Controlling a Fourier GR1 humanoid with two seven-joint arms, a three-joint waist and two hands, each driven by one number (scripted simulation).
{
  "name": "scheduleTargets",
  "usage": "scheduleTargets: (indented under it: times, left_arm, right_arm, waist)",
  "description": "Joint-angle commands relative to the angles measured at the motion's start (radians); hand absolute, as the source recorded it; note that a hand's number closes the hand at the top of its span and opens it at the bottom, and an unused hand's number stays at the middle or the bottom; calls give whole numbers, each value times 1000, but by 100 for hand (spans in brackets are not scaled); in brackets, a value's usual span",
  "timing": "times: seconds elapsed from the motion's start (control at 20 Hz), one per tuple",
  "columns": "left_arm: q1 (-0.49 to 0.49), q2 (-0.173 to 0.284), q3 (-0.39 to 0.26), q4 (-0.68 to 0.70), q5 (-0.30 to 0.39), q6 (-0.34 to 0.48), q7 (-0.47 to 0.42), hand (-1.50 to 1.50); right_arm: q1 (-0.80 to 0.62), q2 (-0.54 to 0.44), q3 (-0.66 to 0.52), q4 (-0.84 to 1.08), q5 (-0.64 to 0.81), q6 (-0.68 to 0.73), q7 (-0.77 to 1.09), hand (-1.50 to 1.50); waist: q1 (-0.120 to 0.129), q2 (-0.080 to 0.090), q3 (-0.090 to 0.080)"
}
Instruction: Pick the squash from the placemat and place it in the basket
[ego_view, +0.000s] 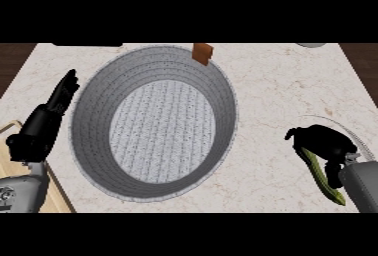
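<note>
A large round grey woven basket (96, 100) fills the middle of the counter. At the right, a long green squash (323, 179) lies on a pale placemat whose thin curved edge (338, 123) barely shows against the marble. My right hand (325, 141) sits over the squash's upper end with its fingers curled round it, hiding that part. The squash's lower end sticks out beside my right forearm. At the basket's left rim my left hand (46, 117) rests with straight fingers pointing up, holding nothing.
A wooden board (10, 131) shows at the lower left under my left forearm. A small brown block (203, 53) stands at the basket's far rim. A grey round thing (313, 45) and a dark object (87, 44) lie at the counter's far edge.
</note>
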Motion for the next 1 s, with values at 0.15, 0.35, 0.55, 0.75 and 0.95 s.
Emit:
scheduleTargets:
  times: [0.15,0.35,0.55,0.75,0.95]
  left_arm:
    - [39,30,54,2,1,18,5,0]
    - [56,36,69,12,-1,24,-12,0]
    - [49,34,54,2,4,7,12,0]
    - [62,16,38,10,-1,9,-11,0]
    - [26,27,48,21,9,-1,-18,0]
  right_arm:
    - [129,146,-271,-21,-30,-76,524,150]
    - [170,264,-307,-209,14,-173,769,150]
    - [186,381,-316,-462,21,-291,885,150]
    - [103,493,-285,-706,-70,-372,926,150]
    - [87,497,-135,-931,-141,-382,1054,150]
  waist:
    - [-120,-19,18]
    - [-103,-13,15]
    - [-95,-16,18]
    - [-75,-18,18]
    - [-42,-3,20]
